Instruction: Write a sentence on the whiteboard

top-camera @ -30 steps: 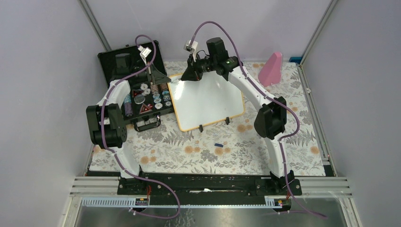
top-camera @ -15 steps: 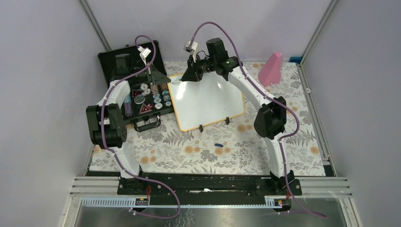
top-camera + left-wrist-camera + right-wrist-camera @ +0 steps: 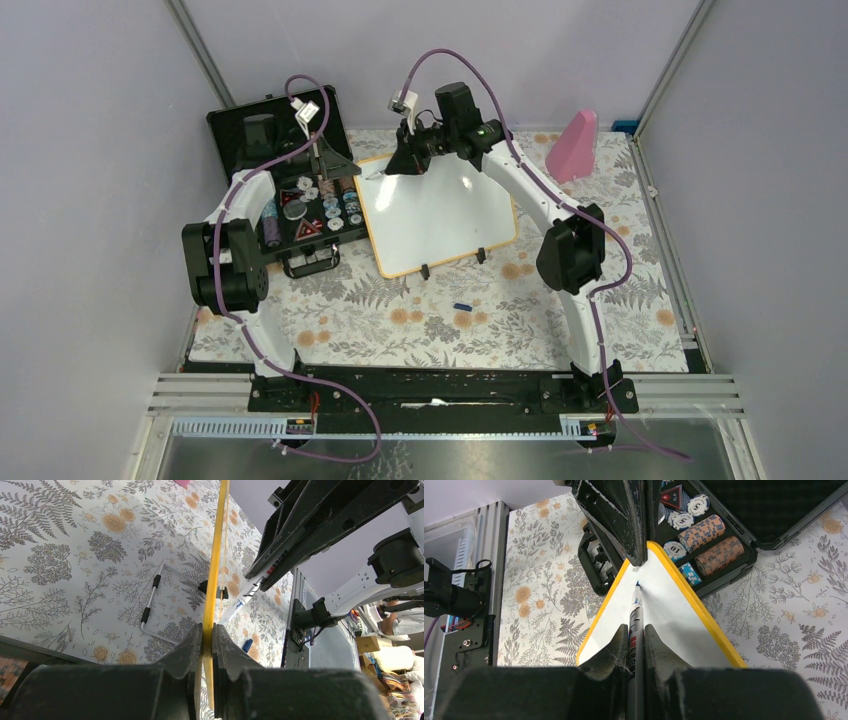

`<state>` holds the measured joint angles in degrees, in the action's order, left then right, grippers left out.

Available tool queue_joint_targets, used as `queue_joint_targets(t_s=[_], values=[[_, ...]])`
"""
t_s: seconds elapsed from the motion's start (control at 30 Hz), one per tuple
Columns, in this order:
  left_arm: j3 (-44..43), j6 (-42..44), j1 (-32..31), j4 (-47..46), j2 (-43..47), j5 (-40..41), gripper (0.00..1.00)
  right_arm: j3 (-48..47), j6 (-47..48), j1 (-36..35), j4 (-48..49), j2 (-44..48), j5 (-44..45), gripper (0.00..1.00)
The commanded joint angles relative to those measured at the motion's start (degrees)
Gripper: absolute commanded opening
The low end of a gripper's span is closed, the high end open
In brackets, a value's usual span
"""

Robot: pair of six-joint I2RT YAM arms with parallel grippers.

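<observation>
With our left fingers (image 3: pixel 196 644) clamped on the whiteboard (image 3: pixel 664 611) and our right fingers (image 3: pixel 616 652) clamped on the marker (image 3: pixel 635 625), we feared hard pressure ahead of them could twist the whiteboard loose.

The whiteboard (image 3: pixel 440 215) is plain white with a thin orange-yellow rim and two black feet. The cloth (image 3: pixel 400 325) is pale, printed with grey ferns and small orange flowers. The case (image 3: pixel 262 122) is black, and its chips (image 3: pixel 330 207) are blue, red, white and striped orange. The marker (image 3: pixel 634 630) is grey with red and blue print. A wedge (image 3: pixel 572 146) is pink and a small cap (image 3: pixel 461 305) is blue. The arms (image 3: pixel 530 190) are white with black joints and purple cables (image 3: pixel 443 51).
</observation>
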<state>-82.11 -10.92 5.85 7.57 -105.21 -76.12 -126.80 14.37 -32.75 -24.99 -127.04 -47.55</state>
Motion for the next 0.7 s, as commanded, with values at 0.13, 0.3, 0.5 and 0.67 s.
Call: queue_joint_targets(t_s=[0.13, 0.3, 0.5, 0.67], values=[[0.11, 0.55, -0.01, -1.71, 0.29, -0.88, 0.00, 1.94, 1.88, -0.52, 0.16, 1.28, -0.30, 0.00], [0.15, 0.55, 0.04, -1.70, 0.27, -0.87, 0.00, 4.30, 2.39, -0.56, 0.10, 2.20, -0.62, 0.00], [0.19, 0.55, -0.01, -1.73, 0.27, -0.88, 0.00, 7.64, 3.01, -0.53, 0.38, 3.56, -0.91, 0.00], [0.13, 0.55, 0.06, -1.69, 0.32, -0.84, 0.00, 10.90, 2.77, -0.54, 2.46, 5.36, -0.82, 0.00]])
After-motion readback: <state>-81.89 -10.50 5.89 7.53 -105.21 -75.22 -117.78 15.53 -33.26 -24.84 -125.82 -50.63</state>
